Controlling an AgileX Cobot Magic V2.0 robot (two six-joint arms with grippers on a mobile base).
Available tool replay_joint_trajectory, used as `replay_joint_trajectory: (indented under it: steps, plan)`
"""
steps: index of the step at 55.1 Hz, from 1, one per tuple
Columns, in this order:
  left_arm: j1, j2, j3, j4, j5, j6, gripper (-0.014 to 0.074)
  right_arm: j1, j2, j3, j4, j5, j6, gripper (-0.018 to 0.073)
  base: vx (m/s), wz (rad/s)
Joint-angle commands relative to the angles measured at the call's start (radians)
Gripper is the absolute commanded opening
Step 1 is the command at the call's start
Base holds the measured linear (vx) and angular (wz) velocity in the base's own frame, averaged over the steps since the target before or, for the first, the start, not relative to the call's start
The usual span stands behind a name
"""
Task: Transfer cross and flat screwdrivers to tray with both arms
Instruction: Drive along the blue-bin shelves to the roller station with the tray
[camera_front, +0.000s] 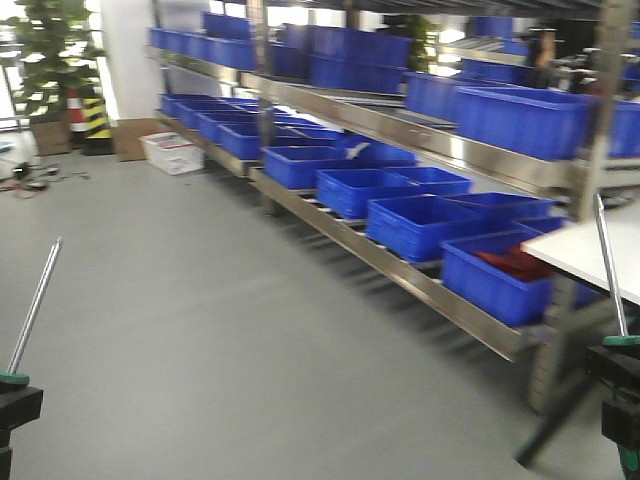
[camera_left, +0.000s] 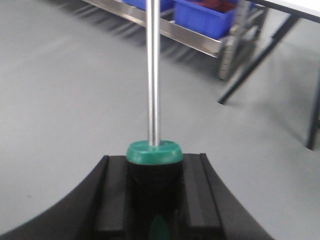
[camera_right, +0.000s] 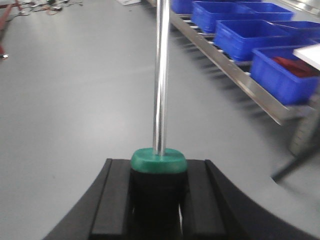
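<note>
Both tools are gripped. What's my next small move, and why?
Probably turn left to face down the aisle with both grips shut. The left gripper holds one screwdriver, the right gripper the other screwdriver, shafts raised, and no tray is in view.

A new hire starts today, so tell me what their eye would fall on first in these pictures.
The left gripper clamps the first screwdriver by its black, green-collared handle, and the right gripper clamps the second screwdriver likewise, silver shafts pointing away from the wrist cameras. Rows of blue bins on steel racks run along the front view's right side, above grey floor.
</note>
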Motion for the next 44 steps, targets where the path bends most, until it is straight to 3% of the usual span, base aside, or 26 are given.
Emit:
replay_joint_trajectory:
  steps: [1,44]
  plan:
    - [-0.005,-0.008,-0.032,-0.023,-0.075,0.0,0.0,-0.003,-0.009,-0.03,0.005,-0.088,-0.005,-0.0008,0.54,0.62]
    - [-0.005,-0.008,-0.032,-0.023,-0.074,0.0,0.0,-0.003,-0.009,-0.03,0.005,-0.087,-0.005,-0.0008,0.56,0.49]
